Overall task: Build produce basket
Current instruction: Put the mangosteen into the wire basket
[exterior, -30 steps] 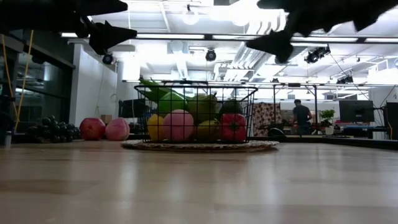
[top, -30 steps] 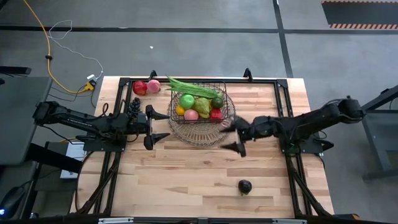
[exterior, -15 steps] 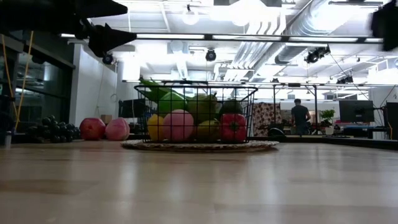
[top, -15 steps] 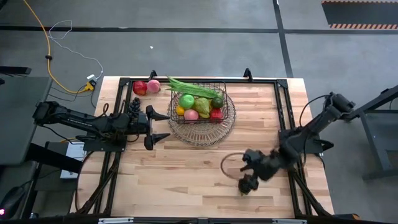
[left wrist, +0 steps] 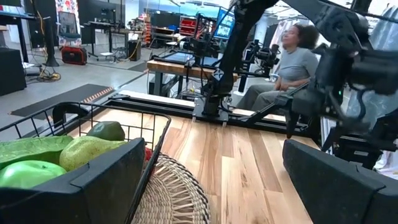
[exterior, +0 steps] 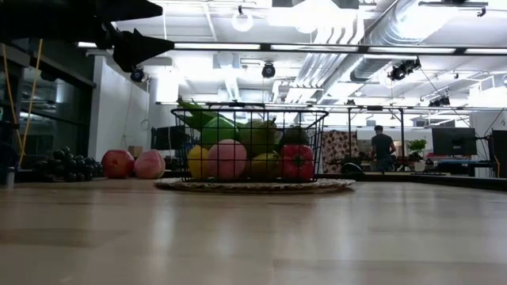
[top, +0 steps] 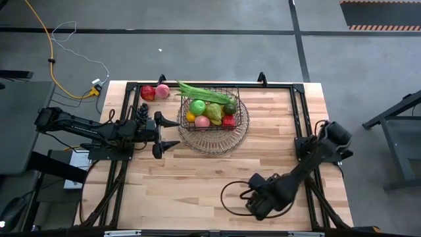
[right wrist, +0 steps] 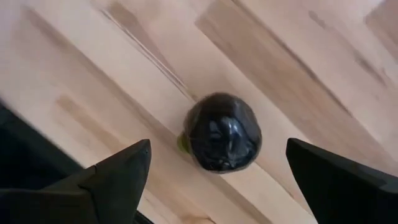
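Observation:
The dark wire basket (top: 212, 108) stands on a round woven dish (top: 214, 137) and holds green, yellow, pink and red produce, with long green pods (top: 200, 92) across its rim. A red fruit (top: 148, 92), a pink fruit (top: 162, 90) and dark grapes (top: 141, 110) lie on the table to its left. A dark purple fruit (right wrist: 222, 132) lies on the table near the front edge. My right gripper (right wrist: 217, 149) is open above it, pointing down, one finger on each side and apart from it. In the high view my right gripper (top: 260, 201) hides this fruit. My left gripper (top: 170, 133) is open and empty, left of the dish.
A black frame (top: 296, 105) runs around the table's back and sides. Bare wood (top: 184, 178) lies between the dish and the near edge. People show in the room beyond the table.
My right gripper has gone from beside the dish toward the table's near edge, has tipped to point down, and now stands over the dark purple fruit. The fruit has stayed where it was.

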Controlling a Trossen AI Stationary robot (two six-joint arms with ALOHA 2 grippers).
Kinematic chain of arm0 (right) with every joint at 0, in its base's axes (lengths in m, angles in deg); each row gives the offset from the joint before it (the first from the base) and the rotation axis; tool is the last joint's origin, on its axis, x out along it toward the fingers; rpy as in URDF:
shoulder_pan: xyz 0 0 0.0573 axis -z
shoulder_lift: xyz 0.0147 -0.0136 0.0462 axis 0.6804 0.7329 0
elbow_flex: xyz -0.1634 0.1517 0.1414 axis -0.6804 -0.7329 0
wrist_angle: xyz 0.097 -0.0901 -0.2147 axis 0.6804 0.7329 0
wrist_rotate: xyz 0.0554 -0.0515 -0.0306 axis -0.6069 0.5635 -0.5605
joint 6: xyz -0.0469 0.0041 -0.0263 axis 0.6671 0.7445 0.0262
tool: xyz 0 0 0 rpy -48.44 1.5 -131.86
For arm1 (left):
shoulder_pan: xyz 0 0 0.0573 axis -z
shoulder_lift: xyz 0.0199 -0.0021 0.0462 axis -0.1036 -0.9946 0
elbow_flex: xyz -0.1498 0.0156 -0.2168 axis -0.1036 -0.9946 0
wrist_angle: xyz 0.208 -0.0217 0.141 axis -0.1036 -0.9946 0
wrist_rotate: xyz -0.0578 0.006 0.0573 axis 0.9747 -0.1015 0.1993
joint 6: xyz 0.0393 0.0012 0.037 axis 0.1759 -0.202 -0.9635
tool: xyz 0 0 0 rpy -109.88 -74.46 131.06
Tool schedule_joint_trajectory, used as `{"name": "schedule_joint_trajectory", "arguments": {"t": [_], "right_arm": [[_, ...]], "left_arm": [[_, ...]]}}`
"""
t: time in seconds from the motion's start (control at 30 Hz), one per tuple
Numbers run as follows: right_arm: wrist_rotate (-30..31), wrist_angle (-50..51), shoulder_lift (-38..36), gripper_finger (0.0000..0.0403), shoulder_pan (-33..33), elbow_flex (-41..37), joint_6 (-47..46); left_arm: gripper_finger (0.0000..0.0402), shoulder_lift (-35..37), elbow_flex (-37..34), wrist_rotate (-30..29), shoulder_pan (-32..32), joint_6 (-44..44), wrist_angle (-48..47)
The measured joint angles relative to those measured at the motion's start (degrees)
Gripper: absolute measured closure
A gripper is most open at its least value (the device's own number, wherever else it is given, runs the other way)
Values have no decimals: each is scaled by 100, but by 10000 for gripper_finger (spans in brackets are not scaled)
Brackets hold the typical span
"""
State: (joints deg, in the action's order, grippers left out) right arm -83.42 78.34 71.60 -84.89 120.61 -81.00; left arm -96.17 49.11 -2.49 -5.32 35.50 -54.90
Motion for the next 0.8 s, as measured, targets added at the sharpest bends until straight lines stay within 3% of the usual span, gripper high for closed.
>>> {"name": "schedule_joint_trajectory", "arguments": {"t": [0.33, 0.8], "right_arm": [[-846, 42, 757, 41, 233, 75, -7], [-984, 22, 1161, 41, 280, 73, 141]], "left_arm": [[33, 0, 0, 0, -2, -1, 13], [33, 0, 0, -7, -2, -1, 24]]}}
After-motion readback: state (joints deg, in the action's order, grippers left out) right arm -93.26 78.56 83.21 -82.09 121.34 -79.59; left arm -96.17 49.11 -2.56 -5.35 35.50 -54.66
